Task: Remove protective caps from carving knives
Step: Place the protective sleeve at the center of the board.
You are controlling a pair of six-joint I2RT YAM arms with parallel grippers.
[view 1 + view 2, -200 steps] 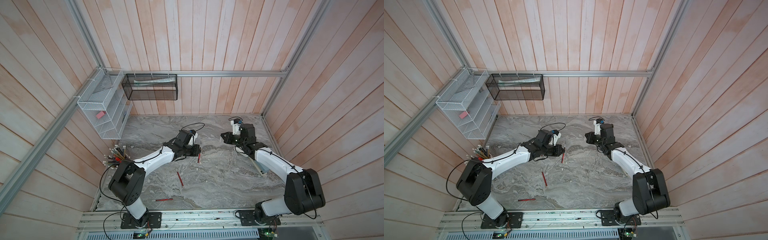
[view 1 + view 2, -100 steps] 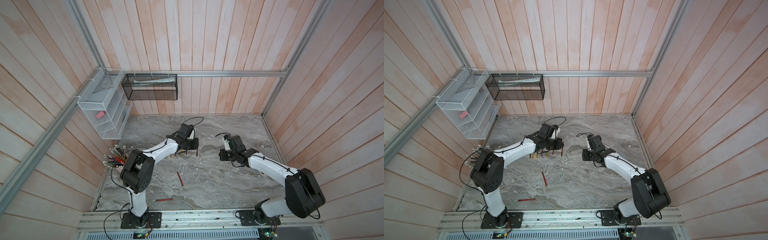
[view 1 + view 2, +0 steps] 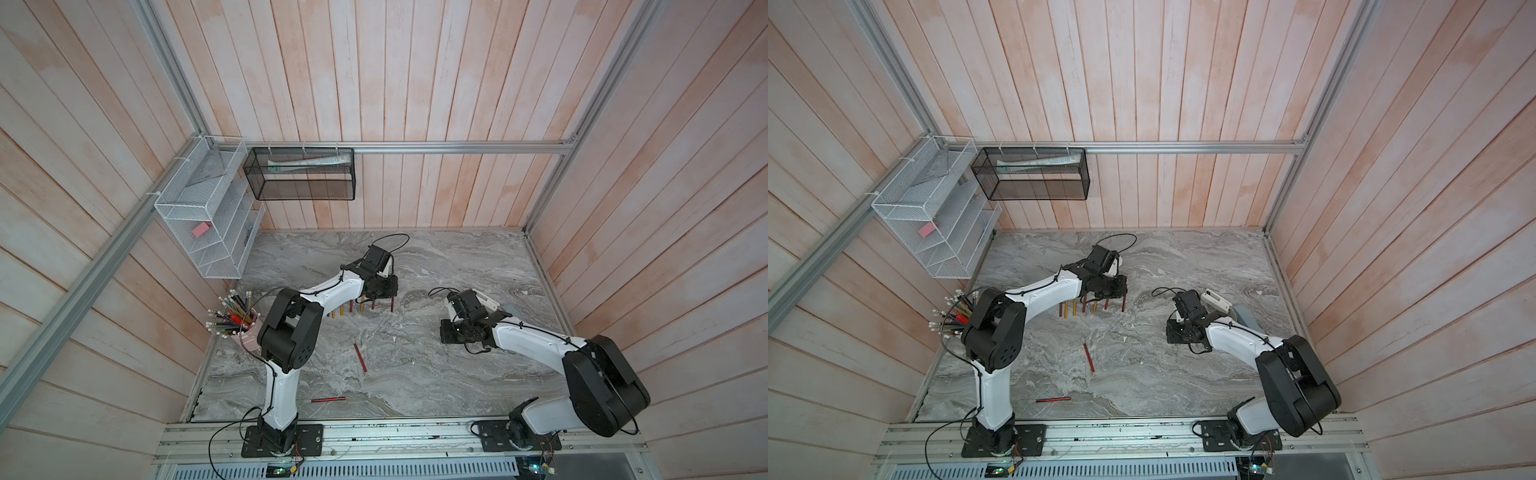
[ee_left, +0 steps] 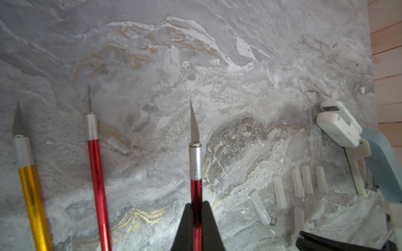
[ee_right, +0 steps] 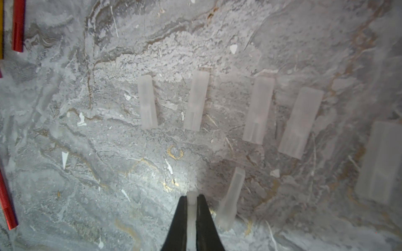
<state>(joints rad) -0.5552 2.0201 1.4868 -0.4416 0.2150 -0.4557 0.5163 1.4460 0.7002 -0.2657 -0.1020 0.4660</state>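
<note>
Right now the left gripper (image 4: 196, 205) is clamped on a thin red-handled carving knife (image 4: 195, 169) whose grey pointed blade is bare. It holds the knife low over the grey marbled tabletop (image 3: 415, 374), just left of the middle of the frame in both top views. Beside it lie a second red-handled knife (image 4: 95, 173) and a yellow-handled knife (image 4: 30, 191), both uncapped and part of a short row under the arm. The right gripper (image 5: 192, 200), right of centre and well apart from the left one, pinches a small whitish translucent plastic cap (image 5: 191, 194) between its black fingers. Near it on the marble rest six loose caps (image 5: 196, 101) of the same kind, four in a rough row. Lower in the frame lie a slanted red knife (image 3: 360, 356) and a level red knife (image 3: 328, 400), too small to tell whether they are capped. A pink cup of pencils (image 3: 245, 338) stands at the table's left edge.
</note>
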